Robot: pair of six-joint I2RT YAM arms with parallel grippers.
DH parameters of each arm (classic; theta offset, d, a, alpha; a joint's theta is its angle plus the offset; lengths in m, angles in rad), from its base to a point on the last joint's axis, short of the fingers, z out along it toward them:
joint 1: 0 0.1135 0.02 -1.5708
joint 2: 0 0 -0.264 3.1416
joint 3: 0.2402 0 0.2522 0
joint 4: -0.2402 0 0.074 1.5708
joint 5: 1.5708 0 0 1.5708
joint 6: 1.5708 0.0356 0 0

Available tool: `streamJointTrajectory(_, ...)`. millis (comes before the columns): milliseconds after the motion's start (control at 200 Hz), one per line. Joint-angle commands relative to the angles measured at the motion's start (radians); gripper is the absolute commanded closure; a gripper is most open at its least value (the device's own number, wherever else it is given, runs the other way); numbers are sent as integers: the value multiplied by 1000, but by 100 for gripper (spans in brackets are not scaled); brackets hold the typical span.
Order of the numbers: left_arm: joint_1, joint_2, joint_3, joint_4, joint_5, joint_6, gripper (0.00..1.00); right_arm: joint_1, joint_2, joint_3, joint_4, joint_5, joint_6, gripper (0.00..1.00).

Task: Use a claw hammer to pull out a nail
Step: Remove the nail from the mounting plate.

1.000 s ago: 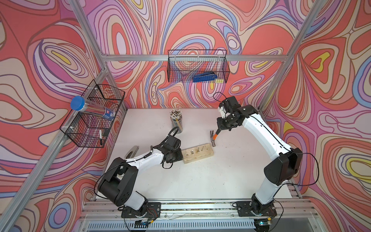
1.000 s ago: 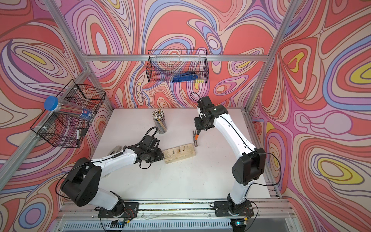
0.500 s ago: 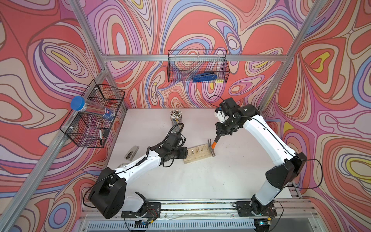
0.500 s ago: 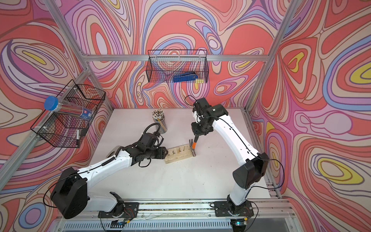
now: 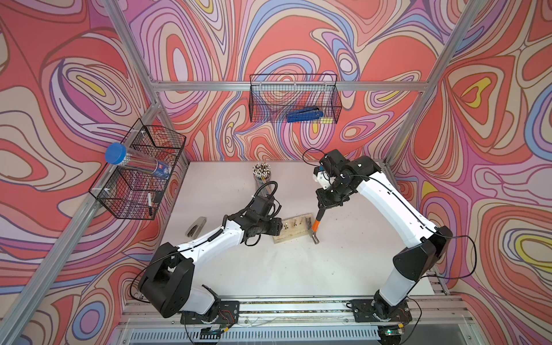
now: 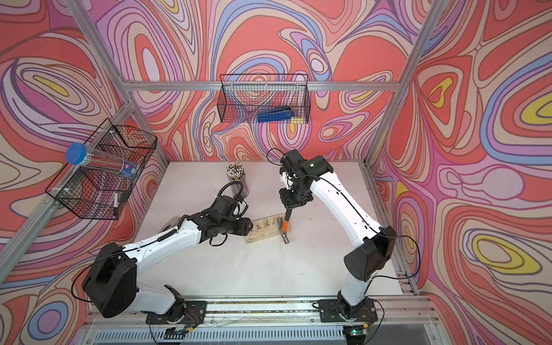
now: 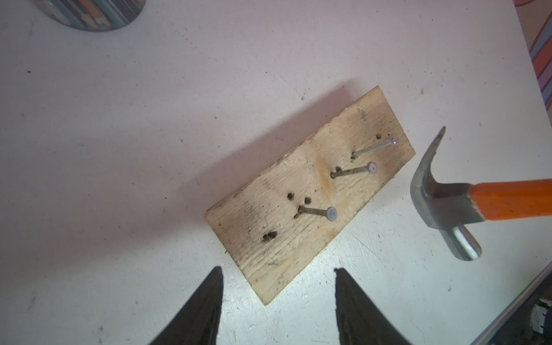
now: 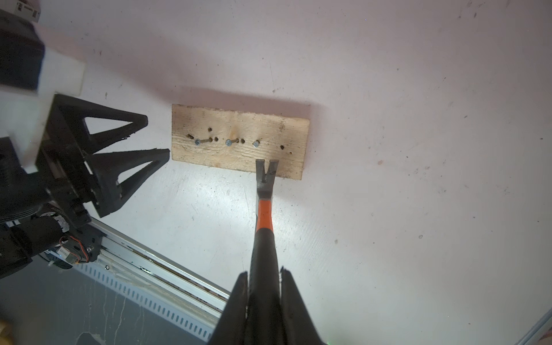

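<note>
The claw hammer [image 8: 264,209] has a silver head and an orange and black handle, and my right gripper [image 8: 263,271] is shut on the black part. Its forked claw lies over the long edge of a wooden block [image 8: 239,119], just short of the nearest nail [image 8: 256,144]. Three nails stand out of the block [image 7: 268,254], leaning. My left gripper [image 7: 278,269] is open at the block's other end, its fingertips [image 8: 168,153] well above the wood. Both top views show the hammer [image 5: 317,222] [image 6: 285,228] at the block's right end.
A cup of pencils [image 5: 261,173] stands behind the left arm. A grey metal object [image 5: 196,227] lies at the table's left. A back-wall wire basket holds a blue tool [image 5: 304,114]. A side basket [image 5: 140,179] holds a blue-capped tube. The front rail [image 8: 155,268] runs along the table's front edge.
The right arm has carried the hammer leftward and down to the block's right end. The left gripper has risen at the block's left end and its jaws stand wider.
</note>
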Motion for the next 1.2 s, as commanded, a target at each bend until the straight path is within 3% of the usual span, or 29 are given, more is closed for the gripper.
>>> streamJointTrajectory(0, -10, 16, 17, 15, 8, 14, 40, 9, 24, 18, 15, -41, 1, 100)
streamJointTrajectory(536, -23, 37, 4, 27, 5, -1, 40, 19, 153, 140, -17, -42, 34, 100)
streamJointTrajectory(1197, -33, 23, -27, 26, 4, -9, 41, 19, 189, 194, 39, 19, 31, 100)
